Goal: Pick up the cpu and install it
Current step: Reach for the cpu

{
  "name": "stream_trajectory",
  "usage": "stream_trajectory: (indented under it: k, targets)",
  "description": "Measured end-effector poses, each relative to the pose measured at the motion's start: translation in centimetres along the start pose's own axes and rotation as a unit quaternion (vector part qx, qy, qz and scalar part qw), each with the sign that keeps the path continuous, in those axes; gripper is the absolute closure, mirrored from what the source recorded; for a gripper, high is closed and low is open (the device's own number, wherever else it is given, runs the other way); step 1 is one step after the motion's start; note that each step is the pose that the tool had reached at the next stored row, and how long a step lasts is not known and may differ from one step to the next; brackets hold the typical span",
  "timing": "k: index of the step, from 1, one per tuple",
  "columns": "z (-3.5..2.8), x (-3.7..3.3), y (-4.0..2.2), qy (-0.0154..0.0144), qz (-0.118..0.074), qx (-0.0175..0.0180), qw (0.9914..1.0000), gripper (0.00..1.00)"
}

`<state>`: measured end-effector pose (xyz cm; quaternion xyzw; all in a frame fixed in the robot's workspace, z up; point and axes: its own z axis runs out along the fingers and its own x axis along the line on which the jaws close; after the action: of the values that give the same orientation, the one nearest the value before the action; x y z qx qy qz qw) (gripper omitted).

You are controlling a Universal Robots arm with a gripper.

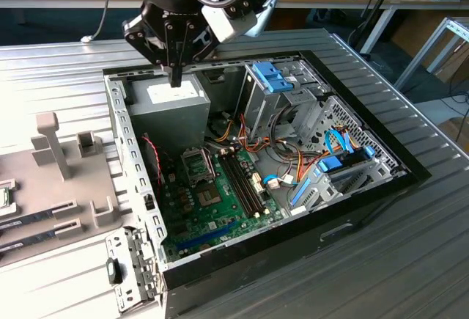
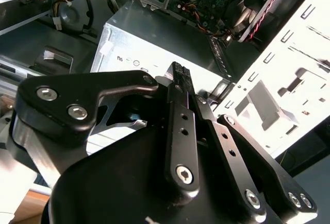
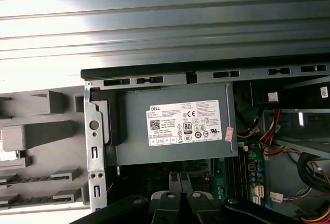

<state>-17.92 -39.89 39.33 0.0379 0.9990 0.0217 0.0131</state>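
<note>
My gripper hangs over the grey power supply at the back of the open computer case. Its fingers are pressed together and I see nothing between them. In the first wrist view the fingertips sit just past the edge of the power supply, beside the motherboard. A small flat piece with a green rim, apparently the cpu, lies on the grey fixture at the exterior view's far left edge, well away from the gripper. The silver socket frame sits on the green motherboard, below and to the right of the gripper.
The case wall rises between the fixture and the motherboard. Drive cages with blue clips and bundles of coloured cables crowd the case's right half. Memory slots run beside the socket. The ribbed metal table surrounds the case.
</note>
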Motion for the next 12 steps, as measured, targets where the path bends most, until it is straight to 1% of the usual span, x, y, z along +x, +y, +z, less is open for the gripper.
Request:
stream_trajectory:
  k: [12]
  targets:
    - [-0.01, 0.43, -0.03, 0.0000, 0.000, 0.0000, 1.00000, 0.89]
